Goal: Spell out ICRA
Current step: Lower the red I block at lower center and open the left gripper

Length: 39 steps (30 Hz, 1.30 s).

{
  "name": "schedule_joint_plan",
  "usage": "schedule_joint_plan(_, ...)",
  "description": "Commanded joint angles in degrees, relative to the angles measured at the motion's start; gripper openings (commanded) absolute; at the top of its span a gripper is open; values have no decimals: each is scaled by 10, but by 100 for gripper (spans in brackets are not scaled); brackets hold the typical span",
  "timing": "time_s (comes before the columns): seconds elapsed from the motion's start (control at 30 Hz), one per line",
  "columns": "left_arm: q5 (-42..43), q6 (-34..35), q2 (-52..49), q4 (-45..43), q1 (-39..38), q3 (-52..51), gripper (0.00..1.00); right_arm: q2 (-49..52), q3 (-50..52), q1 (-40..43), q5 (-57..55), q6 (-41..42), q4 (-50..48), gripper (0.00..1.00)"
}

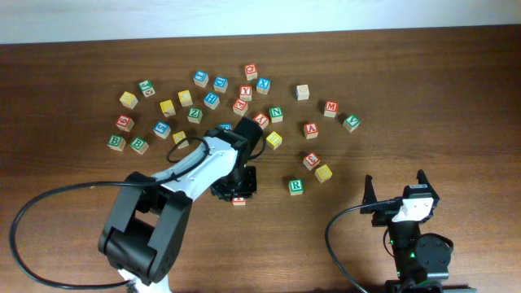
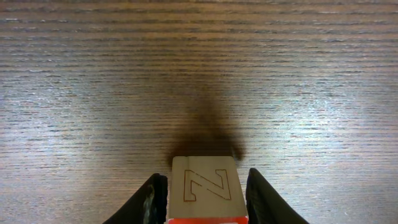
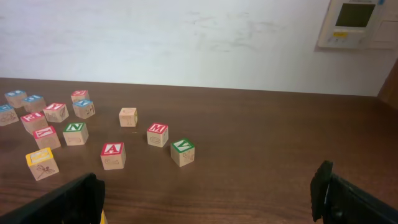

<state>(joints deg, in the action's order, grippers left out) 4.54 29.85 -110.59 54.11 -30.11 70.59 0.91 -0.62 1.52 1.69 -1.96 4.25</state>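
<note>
One red-topped cube (image 2: 205, 183) sat flanked by your left end effector (image 2: 205, 202), grip uncertain; likely light, stiff wood, pinch flat faces; right end effector (image 1: 396, 191), four o'clock, gaped wide.

Overhead looks down at a slant; wrist views sit low, sharing the table (image 1: 456, 73).

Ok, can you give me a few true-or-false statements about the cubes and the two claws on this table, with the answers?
1. A red-edged cube sits between the left claw's fingers. True.
2. The right claw holds a cube. False: it is open, with nothing between its fingers.
3. The red-edged cube's face toward the wrist camera shows an outlined Z. True.
4. The green R cube is stacked on another cube. False: it lies alone on the table.
</note>
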Motion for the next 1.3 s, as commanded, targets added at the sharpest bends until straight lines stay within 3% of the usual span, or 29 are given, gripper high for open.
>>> schedule_joint_plan(0.0, 6, 1, -6, 0, -3, -3, 37, -3, 3, 4, 2, -2, 2, 98)
schedule_joint_plan(0.03, 6, 1, -6, 0, -3, -3, 43, -3, 3, 4, 2, -2, 2, 98)
schedule_joint_plan(0.07, 6, 1, -6, 0, -2, -3, 62, -3, 3, 4, 2, -2, 2, 98)
schedule_joint_plan(0.1, 6, 1, -6, 0, -2, -3, 73, -3, 3, 4, 2, -2, 2, 98)
schedule_joint_plan(0.17, 6, 1, -6, 0, -2, 0, 79, -3, 3, 4, 2, -2, 2, 98)
schedule_joint_plan(0.37, -18, 1, -6, 68, 19, 88, 82, -3, 3, 4, 2, -2, 2, 98)
schedule_joint_plan(0.6, -63, -2, -5, 232, 81, 304, 82, -3, 3, 4, 2, -2, 2, 98)
schedule_joint_plan(0.63, -63, -2, -4, 239, 97, 329, 87, -3, 3, 4, 2, -2, 2, 98)
schedule_joint_plan(0.67, -63, -1, -3, 242, 113, 343, 100, -3, 3, 4, 2, -2, 2, 98)
schedule_joint_plan(0.87, -63, -1, -4, 251, 245, 347, 99, -3, 3, 4, 2, -2, 2, 98)
schedule_joint_plan(1.27, -39, 9, -4, 288, 359, 347, 99, -3, 3, 4, 2, -2, 2, 98)
